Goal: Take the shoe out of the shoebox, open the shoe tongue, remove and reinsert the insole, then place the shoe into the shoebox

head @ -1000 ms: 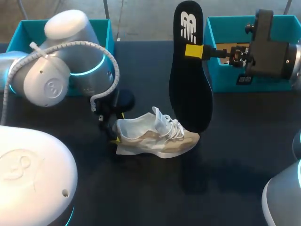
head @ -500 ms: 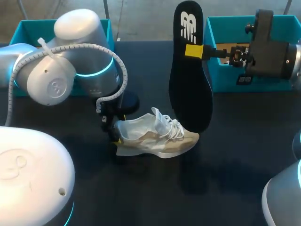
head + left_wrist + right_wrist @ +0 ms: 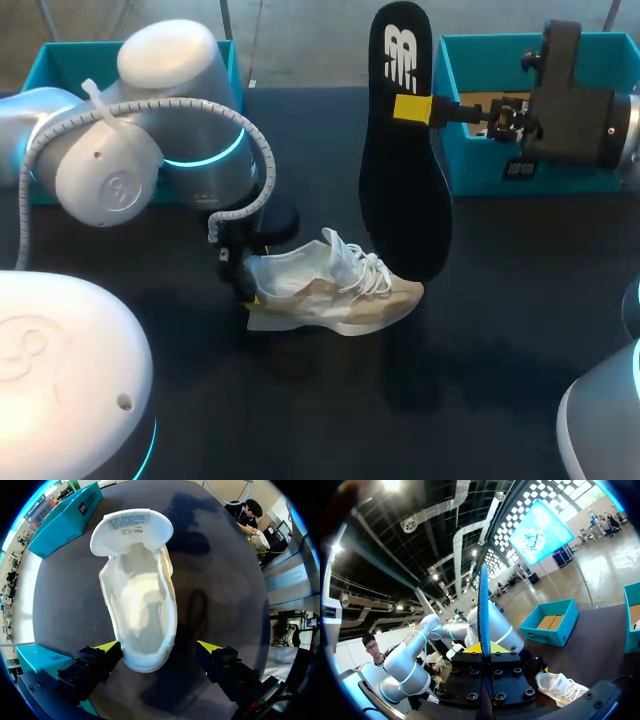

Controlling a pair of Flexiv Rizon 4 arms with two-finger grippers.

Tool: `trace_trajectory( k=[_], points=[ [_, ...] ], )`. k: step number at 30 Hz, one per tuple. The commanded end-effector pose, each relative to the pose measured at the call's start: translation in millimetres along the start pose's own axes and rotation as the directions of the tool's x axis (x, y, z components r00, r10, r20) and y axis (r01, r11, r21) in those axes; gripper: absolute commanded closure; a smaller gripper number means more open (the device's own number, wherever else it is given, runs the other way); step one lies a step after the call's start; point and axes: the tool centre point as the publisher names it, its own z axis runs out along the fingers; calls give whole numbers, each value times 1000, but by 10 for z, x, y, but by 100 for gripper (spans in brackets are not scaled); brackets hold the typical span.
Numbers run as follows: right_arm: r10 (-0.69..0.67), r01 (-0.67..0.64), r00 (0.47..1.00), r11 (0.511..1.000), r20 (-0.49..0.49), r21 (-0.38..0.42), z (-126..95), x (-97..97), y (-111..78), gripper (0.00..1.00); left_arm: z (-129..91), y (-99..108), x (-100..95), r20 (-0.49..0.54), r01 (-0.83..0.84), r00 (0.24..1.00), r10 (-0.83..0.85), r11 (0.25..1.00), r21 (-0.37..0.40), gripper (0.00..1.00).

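Right jaws pinch insole (image 3: pixel 403 200) upright; left jaws open, flanking shoe (image 3: pixel 330 295) heel.

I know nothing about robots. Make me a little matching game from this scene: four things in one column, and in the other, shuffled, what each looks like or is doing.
Things:
1. insole
2. shoe
3. left gripper
4. right gripper

States:
A. open, one finger on each side of the shoe's heel
B. white, standing on its sole
C. shut on the insole
D. black, held upright in the air

Pairs: 1-D, 2-B, 3-A, 4-C
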Motion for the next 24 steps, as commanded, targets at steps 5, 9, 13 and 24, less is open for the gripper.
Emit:
trace_trajectory(
  k=[5,9,13,24],
  points=[
    [0,0,1000,1000,-1,-1,62,-15,15,100,-92,34,58,12,2,1000,-2,1000,5,0],
    [0,0,1000,1000,-1,-1,62,-15,15,100,-173,24,68,28,6,1000,-6,1000,13,0],
    [0,0,1000,1000,-1,-1,62,-15,15,100,-215,15,66,38,7,999,-8,1000,14,0],
    [0,0,1000,1000,-1,-1,62,-15,15,100,-194,9,-9,41,17,999,-17,1000,3,0]
  ],
)
